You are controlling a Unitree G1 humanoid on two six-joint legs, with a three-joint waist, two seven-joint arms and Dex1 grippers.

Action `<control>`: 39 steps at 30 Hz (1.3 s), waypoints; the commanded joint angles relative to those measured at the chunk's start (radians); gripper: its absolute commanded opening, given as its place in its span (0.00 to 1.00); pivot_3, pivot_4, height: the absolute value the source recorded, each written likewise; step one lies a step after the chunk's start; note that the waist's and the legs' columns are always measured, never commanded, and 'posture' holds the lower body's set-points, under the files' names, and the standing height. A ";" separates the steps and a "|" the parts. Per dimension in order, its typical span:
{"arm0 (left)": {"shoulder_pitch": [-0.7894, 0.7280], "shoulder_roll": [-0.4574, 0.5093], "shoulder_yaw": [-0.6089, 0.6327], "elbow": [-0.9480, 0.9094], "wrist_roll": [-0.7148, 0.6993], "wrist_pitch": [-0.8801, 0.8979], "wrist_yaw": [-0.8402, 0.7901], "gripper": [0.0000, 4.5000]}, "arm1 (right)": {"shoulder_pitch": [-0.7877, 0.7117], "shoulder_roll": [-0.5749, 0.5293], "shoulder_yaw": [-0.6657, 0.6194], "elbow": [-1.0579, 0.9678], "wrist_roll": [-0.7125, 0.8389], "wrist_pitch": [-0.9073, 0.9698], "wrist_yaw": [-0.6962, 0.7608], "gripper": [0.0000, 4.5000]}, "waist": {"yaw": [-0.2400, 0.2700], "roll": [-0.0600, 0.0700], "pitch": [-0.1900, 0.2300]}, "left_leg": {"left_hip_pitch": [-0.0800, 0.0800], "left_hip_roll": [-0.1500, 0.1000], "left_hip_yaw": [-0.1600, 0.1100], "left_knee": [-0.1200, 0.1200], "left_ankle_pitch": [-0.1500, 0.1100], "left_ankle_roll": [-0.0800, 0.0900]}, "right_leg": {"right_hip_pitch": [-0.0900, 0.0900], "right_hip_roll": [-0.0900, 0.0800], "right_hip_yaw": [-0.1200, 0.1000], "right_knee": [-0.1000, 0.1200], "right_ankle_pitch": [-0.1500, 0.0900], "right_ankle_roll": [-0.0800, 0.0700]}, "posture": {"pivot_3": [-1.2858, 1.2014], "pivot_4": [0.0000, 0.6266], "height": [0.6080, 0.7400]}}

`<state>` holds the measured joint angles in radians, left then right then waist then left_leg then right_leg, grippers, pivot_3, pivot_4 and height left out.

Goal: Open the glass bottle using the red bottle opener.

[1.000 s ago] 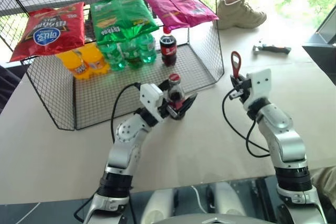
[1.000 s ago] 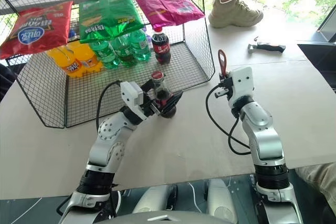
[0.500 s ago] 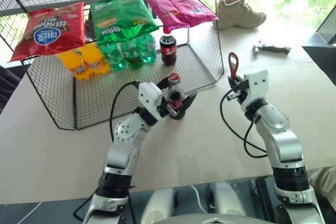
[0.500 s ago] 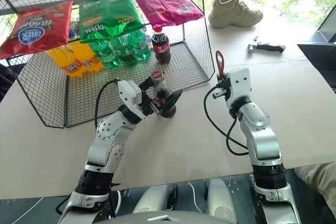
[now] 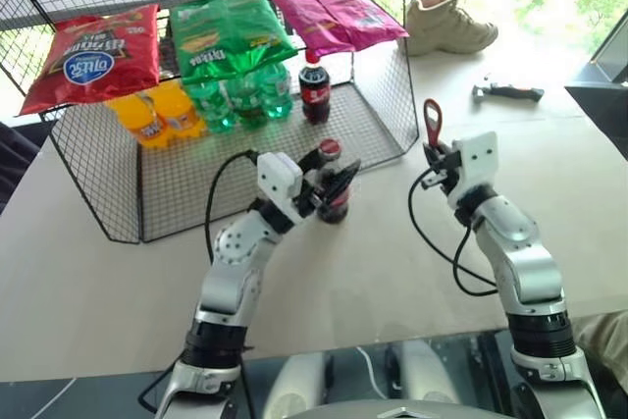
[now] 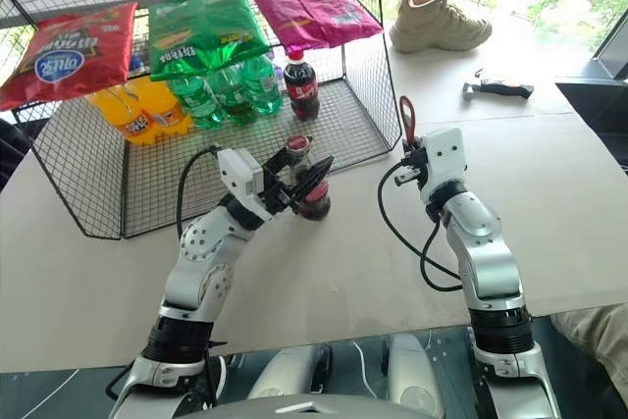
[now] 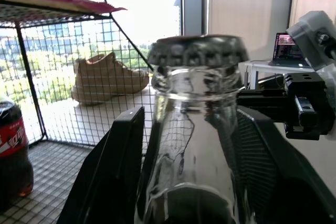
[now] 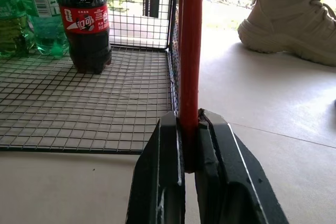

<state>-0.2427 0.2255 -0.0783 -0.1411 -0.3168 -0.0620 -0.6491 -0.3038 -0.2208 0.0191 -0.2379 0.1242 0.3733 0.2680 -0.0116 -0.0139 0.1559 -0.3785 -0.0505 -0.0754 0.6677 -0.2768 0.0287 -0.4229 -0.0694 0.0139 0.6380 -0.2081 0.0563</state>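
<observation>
At the table's centre, the left gripper (image 5: 332, 186) clamps the bottle (image 5: 332, 183), the right gripper (image 5: 439, 159) at three o'clock clamps the opener (image 5: 432, 123), which could slip while prying.

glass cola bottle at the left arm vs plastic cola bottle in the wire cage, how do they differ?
The small glass cola bottle with a metal crown cap stands on the table outside the cage, between the left pincer fingers; the plastic cola bottle with a red screw cap stands inside the black wire cage, untouched. Both are upright, hold dark liquid and carry red labels.
</observation>
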 commanded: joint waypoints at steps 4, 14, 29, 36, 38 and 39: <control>0.010 0.009 -0.011 0.002 0.026 -0.017 -0.002 0.44 | -0.028 -0.060 0.059 -0.004 -0.070 -0.113 0.057 0.00 | 0.000 0.000 0.000 | 0.000 0.000 0.000 0.000 0.000 0.000 | 0.000 0.000 0.000 0.000 0.000 0.000 | 0.52 0.24 1.00; 0.002 0.016 -0.007 0.013 0.039 0.003 0.018 0.44 | -0.128 -0.128 0.273 0.132 -0.362 -0.528 0.058 0.00 | 0.000 0.000 0.000 | 0.001 0.000 0.000 0.000 0.000 0.000 | 0.001 0.001 0.000 0.000 0.000 0.000 | 0.52 0.24 1.00; 0.017 0.020 -0.017 -0.009 0.040 0.031 0.034 0.44 | -0.171 -0.148 0.353 0.248 -0.606 -0.846 -0.027 0.00 | 0.000 0.000 0.000 | 0.012 0.000 0.000 -0.001 0.000 0.000 | 0.012 0.001 0.000 -0.002 0.000 0.000 | 0.52 0.24 1.00; 0.024 0.022 -0.020 -0.017 0.039 0.042 0.037 0.44 | -0.191 -0.129 0.382 0.284 -0.579 -0.865 0.030 0.00 | -0.001 0.000 0.000 | 0.014 0.000 0.000 -0.001 0.000 0.000 | 0.014 0.001 0.001 -0.002 0.000 0.000 | 0.52 0.24 1.00; 0.026 0.022 -0.021 -0.021 0.039 0.046 0.037 0.44 | -0.192 -0.125 0.391 0.292 -0.573 -0.861 0.051 0.00 | -0.001 0.000 0.000 | 0.014 0.000 0.000 -0.001 0.000 0.001 | 0.014 0.001 0.001 -0.002 0.000 0.000 | 0.52 0.24 1.00; 0.027 0.022 -0.021 -0.022 0.039 0.048 0.038 0.44 | -0.191 -0.123 0.394 0.295 -0.571 -0.859 0.061 0.00 | -0.001 0.000 0.000 | 0.014 0.001 0.000 -0.001 -0.001 0.002 | 0.014 0.001 0.001 -0.002 0.000 0.000 | 0.52 0.24 1.00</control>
<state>-0.2240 0.2454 -0.0862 -0.1636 -0.2968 -0.0353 -0.6245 -0.4853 -0.3522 0.3466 0.0713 -0.4440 -0.4427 0.2763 -0.0126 -0.0143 0.1557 -0.3639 -0.0499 -0.0754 0.6668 -0.2783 0.0312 -0.4087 -0.0683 0.0145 0.6364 -0.2085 0.0563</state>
